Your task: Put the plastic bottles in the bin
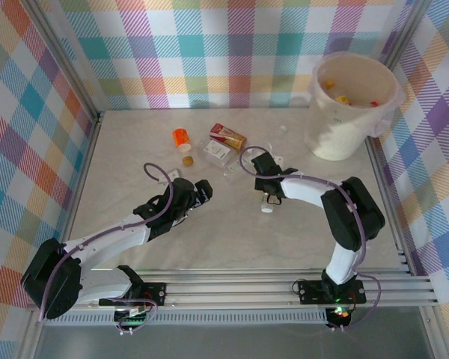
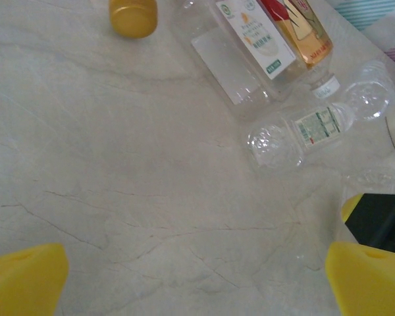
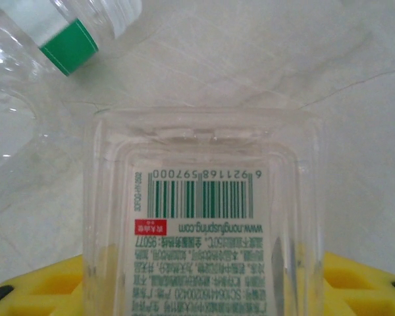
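Observation:
My right gripper [image 1: 269, 193] is shut on a clear plastic bottle [image 3: 204, 217] with a green barcode label; its yellow fingers [image 3: 355, 286] press both sides. Another clear bottle with a green band [image 3: 59, 39] lies just beyond it. My left gripper [image 1: 202, 191] hangs open over bare table, its yellow fingertips [image 2: 23, 280] wide apart with nothing between them. Ahead of it lie a small clear bottle [image 2: 296, 131], a white-labelled clear bottle [image 2: 240, 49] and a red-labelled bottle [image 2: 299, 26]. The bin [image 1: 352, 138] stands at the far right, with a few bottles inside.
An orange bottle [image 1: 181, 137] and a loose yellow cap [image 1: 187, 160] lie at the back centre-left. Checked walls and a metal frame [image 1: 86, 149] enclose the table. The marble surface [image 1: 232, 232] between the arms and the near rail is free room.

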{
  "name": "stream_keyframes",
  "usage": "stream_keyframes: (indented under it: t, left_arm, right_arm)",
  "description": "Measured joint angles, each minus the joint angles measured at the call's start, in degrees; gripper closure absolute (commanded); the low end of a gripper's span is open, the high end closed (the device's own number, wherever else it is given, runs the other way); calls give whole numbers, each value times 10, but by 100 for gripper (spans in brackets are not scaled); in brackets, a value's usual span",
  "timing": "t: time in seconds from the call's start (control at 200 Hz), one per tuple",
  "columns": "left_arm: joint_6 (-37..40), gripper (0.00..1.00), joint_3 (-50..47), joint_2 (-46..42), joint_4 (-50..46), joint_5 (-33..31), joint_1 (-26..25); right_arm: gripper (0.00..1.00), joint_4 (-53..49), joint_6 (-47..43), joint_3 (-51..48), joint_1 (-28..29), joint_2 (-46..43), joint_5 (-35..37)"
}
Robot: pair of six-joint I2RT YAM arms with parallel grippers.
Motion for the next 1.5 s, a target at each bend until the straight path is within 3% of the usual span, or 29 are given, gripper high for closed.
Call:
stream_keyframes:
  t: [0.195,0.38,0.56,0.78,0.955,1.195,1.5]
  left_arm:
    - [23,0,7,21,36,51,0]
    - [54,0,32,37,73,139,0]
    - [82,0,63,43,121,216,0]
    - [97,0,68,43,170,264,-1]
    - [98,0,68,42,174,261,-1]
    - [91,0,44,7,169,207,-1]
    - [86,0,31,-13,152,163,-1]
  right_arm:
    - [58,14,-21,-20,0,-74,0]
    - [61,29,-44,-29,-3,-152,-13]
    - [62,54,-75,-31,-18,-234,-55]
    - [62,75,-117,-24,-63,-291,-128]
    - [62,75,-137,18,-138,-295,-188]
    - [62,72,-144,130,-225,-279,-222]
    - [63,30,-86,302,-359,-153,-271]
